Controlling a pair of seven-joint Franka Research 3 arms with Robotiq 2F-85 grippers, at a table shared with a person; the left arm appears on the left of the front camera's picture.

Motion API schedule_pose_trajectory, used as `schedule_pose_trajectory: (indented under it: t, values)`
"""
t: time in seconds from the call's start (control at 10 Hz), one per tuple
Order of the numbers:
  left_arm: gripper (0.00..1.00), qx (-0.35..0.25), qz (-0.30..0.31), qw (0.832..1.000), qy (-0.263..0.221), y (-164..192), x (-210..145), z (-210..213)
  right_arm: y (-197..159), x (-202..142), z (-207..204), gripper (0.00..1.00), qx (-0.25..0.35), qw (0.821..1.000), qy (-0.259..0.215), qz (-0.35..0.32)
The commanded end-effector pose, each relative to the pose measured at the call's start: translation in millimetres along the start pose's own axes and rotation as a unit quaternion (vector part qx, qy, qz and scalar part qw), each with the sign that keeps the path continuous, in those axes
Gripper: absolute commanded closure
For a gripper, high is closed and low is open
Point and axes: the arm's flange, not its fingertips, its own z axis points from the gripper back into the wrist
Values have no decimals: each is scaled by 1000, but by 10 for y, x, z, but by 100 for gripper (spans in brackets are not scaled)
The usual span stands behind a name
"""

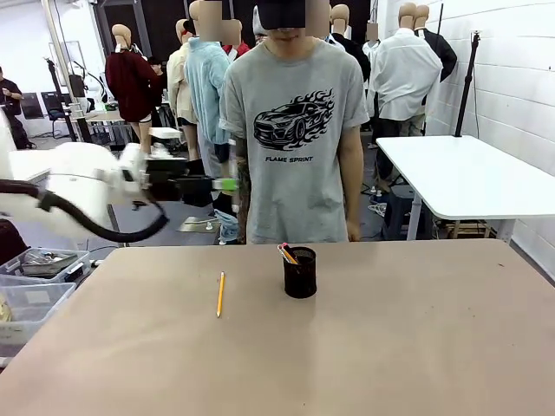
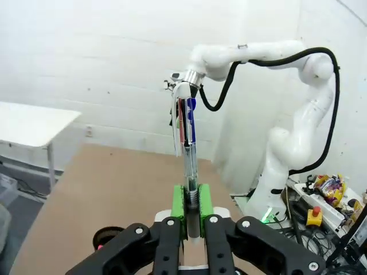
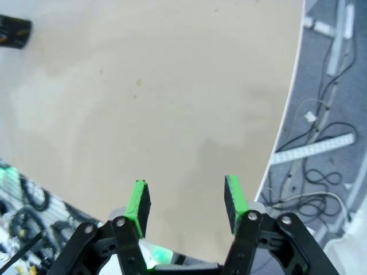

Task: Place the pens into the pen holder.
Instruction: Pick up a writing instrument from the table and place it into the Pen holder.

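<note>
Transport step: the left gripper [image 2: 192, 209] clamps a pen [image 2: 186, 137], held high and well apart from the pen holder [image 1: 300, 273]. Next move, as judged: align above it, tip down. The right gripper [image 3: 186, 203] stands open and empty.

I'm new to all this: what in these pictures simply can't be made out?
Front view: how many pens stand in the pen holder; its mesh wall hides them, the tips are tiny.
Front view: what the left end effector grips; too small and blurred.
Left wrist view: the pen's lower end, hidden between the green pads.
Right wrist view: a dark object, cut off by the left edge.
</note>
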Motion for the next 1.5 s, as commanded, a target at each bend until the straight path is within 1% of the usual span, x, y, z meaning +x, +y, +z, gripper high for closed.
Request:
schedule_pose_trajectory:
  t: [0.0,0.1,0.2,0.3,0.4,0.5,0.6,0.8,0.9,1.1,1.4]
  values:
    - [100,-4,48,999,17,401,-64,-181,1,-20,-35,34,6,1000,-8,4]
    - [100,16,141,987,80,469,-80,-255,1,-20,-35,34,6,1000,-8,4]
    - [100,-6,19,1000,8,213,-120,-233,1,-20,-35,34,6,1000,-8,4]
    - [100,-6,19,1000,8,213,-120,-233,1,-20,-35,34,6,1000,-8,4]
    - [100,7,70,997,32,415,-256,-361,1,-20,-35,34,6,1000,-8,4]
    - [100,38,43,998,7,377,-293,-274,1,-20,-35,34,6,1000,-8,4]
    - [100,53,30,998,-14,502,-390,-325,1,-20,-35,34,6,1000,-8,4]
    - [100,33,30,999,-25,868,-551,-635,1,-20,-35,34,6,1000,-8,4]
    - [100,12,36,999,-14,996,-619,-791,1,-20,-35,34,6,1000,-8,4]
    - [100,-11,49,999,2,1185,-769,-1075,1,-20,-35,34,6,1000,-8,4]
    - [100,-23,45,999,20,1224,-909,-1229,1,-20,-35,34,6,1000,-8,4]
